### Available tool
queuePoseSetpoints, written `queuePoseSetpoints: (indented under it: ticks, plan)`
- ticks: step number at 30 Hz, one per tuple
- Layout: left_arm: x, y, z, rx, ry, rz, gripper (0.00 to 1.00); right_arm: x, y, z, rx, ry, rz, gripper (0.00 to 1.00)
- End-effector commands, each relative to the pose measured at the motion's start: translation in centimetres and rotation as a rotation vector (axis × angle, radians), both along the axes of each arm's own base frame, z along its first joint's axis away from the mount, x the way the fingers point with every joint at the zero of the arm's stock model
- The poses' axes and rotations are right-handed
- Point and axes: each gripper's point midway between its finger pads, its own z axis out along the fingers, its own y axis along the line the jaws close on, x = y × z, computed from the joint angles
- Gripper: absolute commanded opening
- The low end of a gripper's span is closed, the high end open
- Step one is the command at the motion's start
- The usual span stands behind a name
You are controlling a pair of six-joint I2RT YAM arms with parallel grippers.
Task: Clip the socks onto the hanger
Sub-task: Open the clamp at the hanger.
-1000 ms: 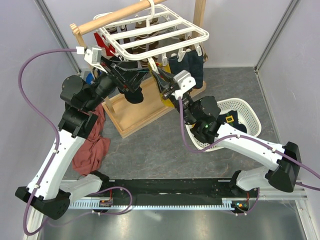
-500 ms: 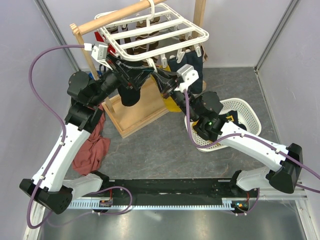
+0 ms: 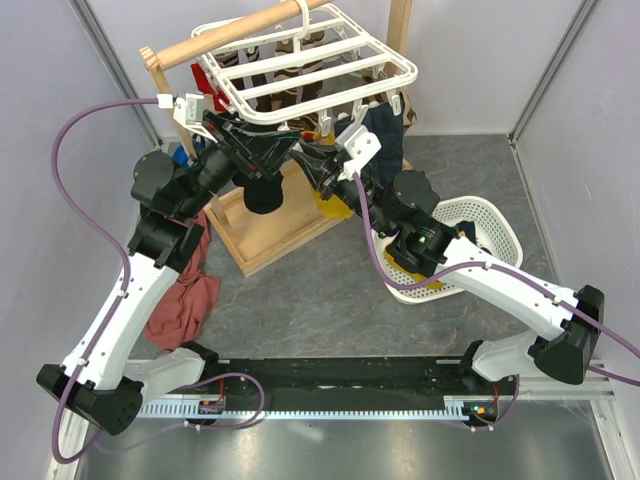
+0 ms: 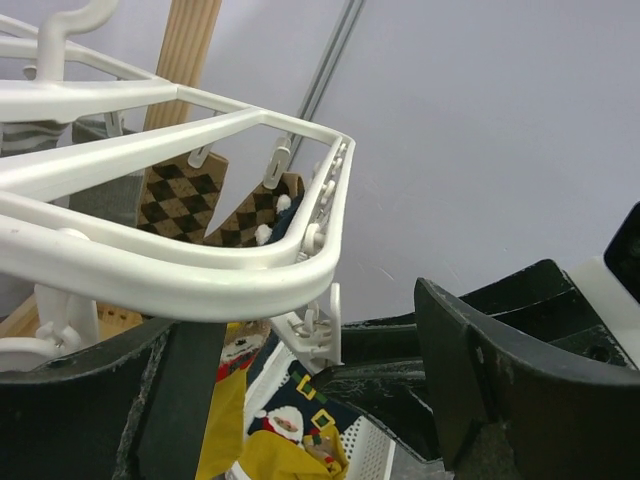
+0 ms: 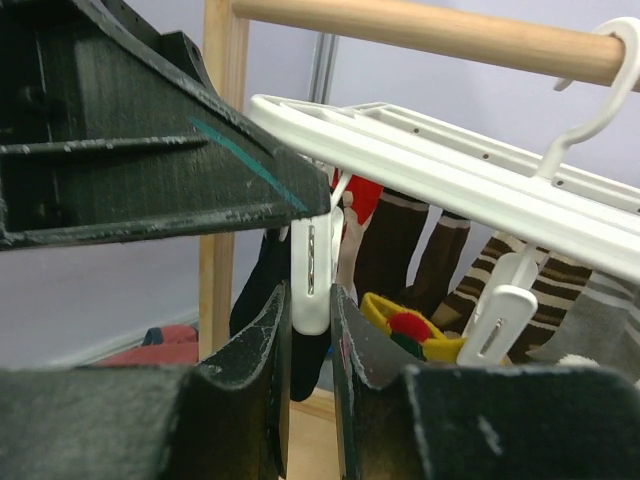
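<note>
The white hanger (image 3: 310,65) hangs by its hook from a wooden pole. At its near edge my right gripper (image 5: 311,300) is shut on a white clip peg (image 5: 311,262), squeezing it between both jaws. My left gripper (image 4: 330,400) stands open just below the hanger's near corner (image 4: 250,280), its fingers wide on either side of that peg (image 4: 318,338). A mustard-yellow sock (image 4: 290,440) with small figures hangs under the peg, and a dark sock (image 3: 263,195) dangles below my left gripper (image 3: 278,150). What holds either sock is hidden.
Brown argyle socks (image 4: 180,195) and striped ones (image 5: 560,290) are clipped at the hanger's far side. The wooden stand's base (image 3: 285,230) lies under both grippers. A white mesh basket (image 3: 485,235) sits right, and a red cloth (image 3: 180,290) lies left.
My right gripper has shifted slightly left at the hanger's near edge. My left gripper has narrowed a little.
</note>
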Motion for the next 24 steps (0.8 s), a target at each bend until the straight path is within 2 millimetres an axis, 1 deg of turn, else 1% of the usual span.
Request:
queuePoseSetpoints:
  ticks: [1,3,8,12,16,20,23,24]
  plan:
    - [-1.0,1.3,1.5,-0.014,-0.035,0.043,0.8,-0.7,0.2,1.6,-0.01,-0.028,0.041,0.08]
    - [-0.9,1.4,1.0,-0.007,-0.013,0.051,0.8,-0.8,0.3,1.8,-0.007,-0.032,0.049,0.08]
    - [-0.5,1.1,-0.3,0.008,0.046,0.046,0.75,-1.0,0.3,2.0,-0.004,-0.034,0.054,0.08]
    - [-0.2,1.0,-1.0,0.018,0.077,0.047,0.74,-1.0,0.2,2.2,-0.001,-0.035,0.054,0.08]
    - [0.0,1.3,-0.3,-0.005,0.073,0.062,0.72,-0.9,0.3,2.0,-0.006,-0.031,0.055,0.09]
    - [0.2,1.6,0.7,-0.04,0.065,0.081,0.66,-0.8,0.4,1.7,-0.012,-0.028,0.054,0.09]
    - [0.3,1.4,1.1,-0.057,0.067,0.074,0.63,-0.8,0.5,1.7,-0.013,-0.027,0.054,0.09]
    - [0.3,1.4,1.1,-0.061,0.071,0.07,0.62,-1.1,0.8,1.6,-0.019,-0.032,0.076,0.09]
